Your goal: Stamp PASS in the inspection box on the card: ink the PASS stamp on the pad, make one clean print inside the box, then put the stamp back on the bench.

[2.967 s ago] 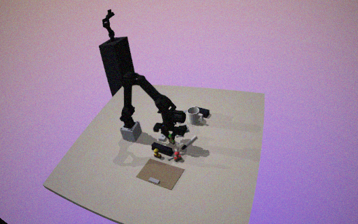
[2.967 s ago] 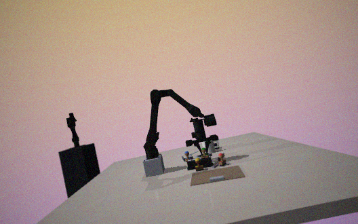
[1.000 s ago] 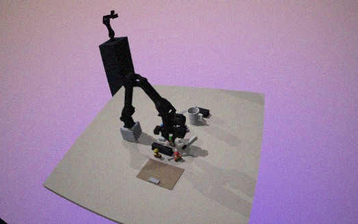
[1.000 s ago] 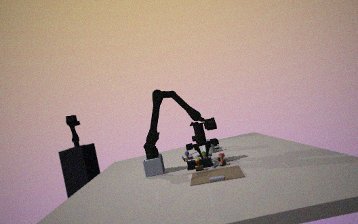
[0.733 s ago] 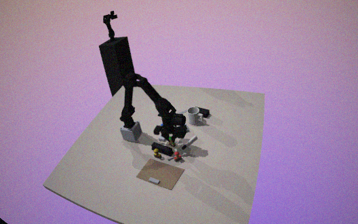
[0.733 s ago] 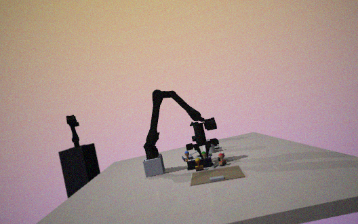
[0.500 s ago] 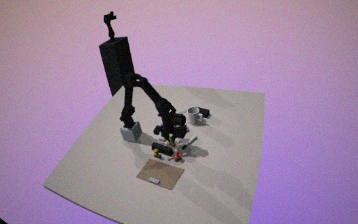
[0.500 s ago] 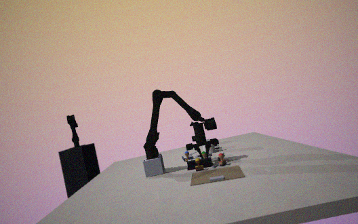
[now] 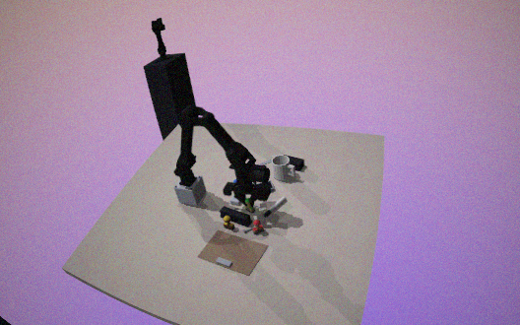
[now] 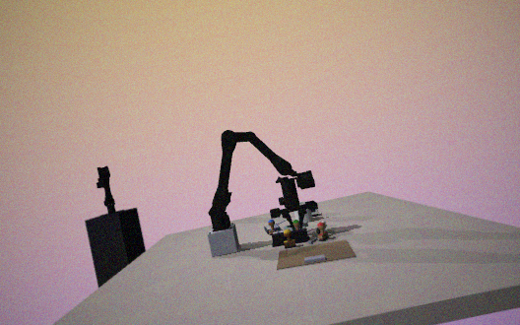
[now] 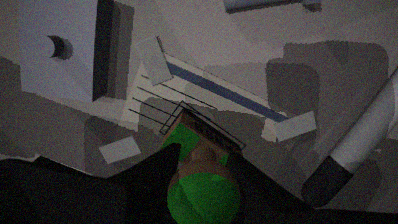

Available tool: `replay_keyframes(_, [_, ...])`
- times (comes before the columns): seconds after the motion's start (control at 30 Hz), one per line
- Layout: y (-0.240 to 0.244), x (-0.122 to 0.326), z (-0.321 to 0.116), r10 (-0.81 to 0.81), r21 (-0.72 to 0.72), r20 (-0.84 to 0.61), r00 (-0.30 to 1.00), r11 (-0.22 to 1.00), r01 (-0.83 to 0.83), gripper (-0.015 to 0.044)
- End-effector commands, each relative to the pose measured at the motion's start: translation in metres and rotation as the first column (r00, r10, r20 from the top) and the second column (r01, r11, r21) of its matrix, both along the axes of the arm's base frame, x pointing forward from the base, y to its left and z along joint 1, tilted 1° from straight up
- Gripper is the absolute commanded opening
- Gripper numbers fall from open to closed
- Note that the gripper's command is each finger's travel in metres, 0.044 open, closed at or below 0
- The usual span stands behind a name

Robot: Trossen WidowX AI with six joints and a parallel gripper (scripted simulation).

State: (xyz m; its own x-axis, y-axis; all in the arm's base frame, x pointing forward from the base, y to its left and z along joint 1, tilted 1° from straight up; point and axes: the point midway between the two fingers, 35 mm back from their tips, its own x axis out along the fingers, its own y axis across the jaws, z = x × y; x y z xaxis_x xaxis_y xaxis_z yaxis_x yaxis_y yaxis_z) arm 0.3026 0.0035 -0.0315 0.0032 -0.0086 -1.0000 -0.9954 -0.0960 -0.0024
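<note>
The gripper (image 9: 250, 206) (image 10: 295, 224) (image 11: 203, 156) grips a round-knobbed, green-topped stamp (image 9: 248, 203) (image 10: 295, 224) (image 11: 203, 197) over the ruled paper card (image 11: 200, 92); outward, a ribbed mug (image 9: 281, 168) and brown board (image 9: 232, 251) (image 10: 333, 253) sit on the matte beige bench (image 9: 134, 246) (image 10: 193, 291), pinkish-violet all around.
</note>
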Motion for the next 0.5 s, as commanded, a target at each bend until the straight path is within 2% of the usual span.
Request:
replay_keyframes(0.0, [0.0000, 0.0006, 0.0010, 0.004, 0.001, 0.004, 1.000, 1.000, -0.004, 0.0000])
replay_keyframes(0.47, [0.0001, 0.0006, 0.0078, 0.004, 0.001, 0.004, 1.000, 1.000, -0.004, 0.0000])
